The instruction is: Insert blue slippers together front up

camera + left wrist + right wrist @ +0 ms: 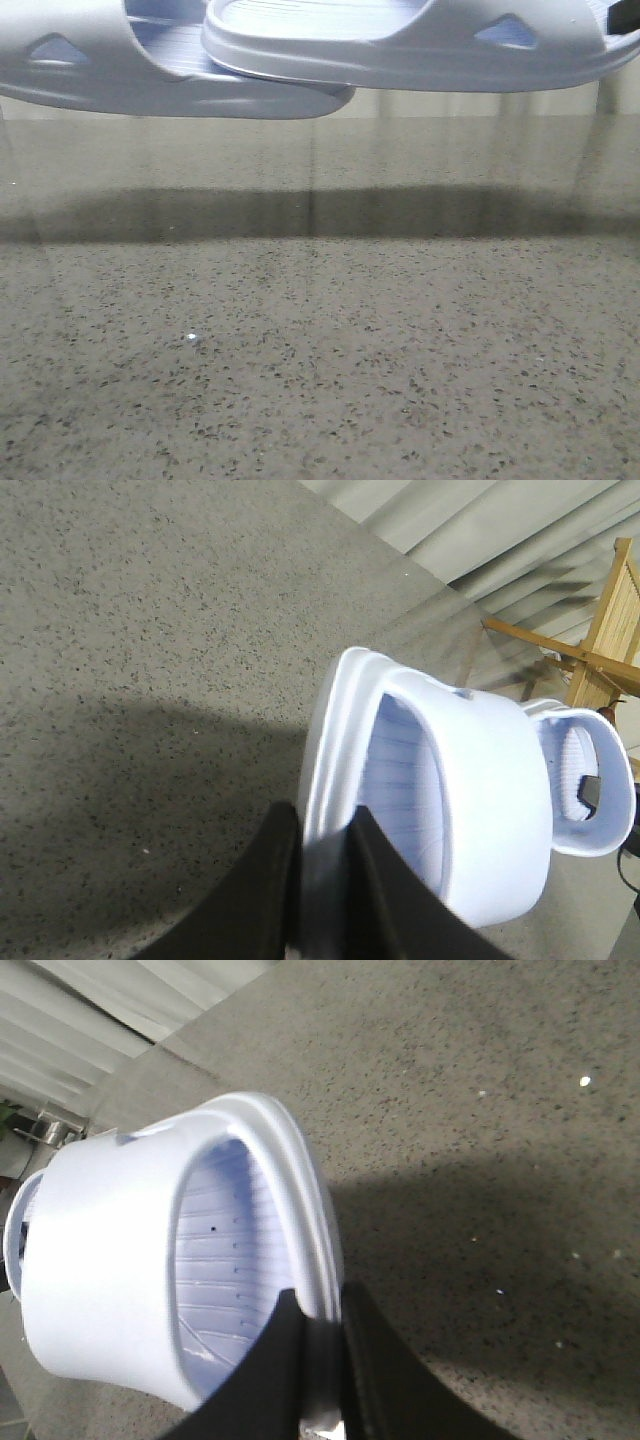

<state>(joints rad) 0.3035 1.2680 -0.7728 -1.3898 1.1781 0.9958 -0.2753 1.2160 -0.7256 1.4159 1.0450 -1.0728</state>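
Two pale blue slippers hang above the speckled table (320, 360), at the top of the front view. The left slipper (150, 85) and the right slipper (420, 45) overlap, the right one's end lying over the left one's ribbed footbed. My left gripper (322, 825) is shut on the sole edge of its slipper (470, 780); the other slipper (585, 780) shows beyond it. My right gripper (320, 1305) is shut on the sole edge of its slipper (120, 1260). In the front view both grippers are mostly out of frame.
The slippers cast a wide dark shadow (320, 212) on the table beneath them. A wooden frame (600, 630) and pale curtain folds (480, 520) stand beyond the table's far edge.
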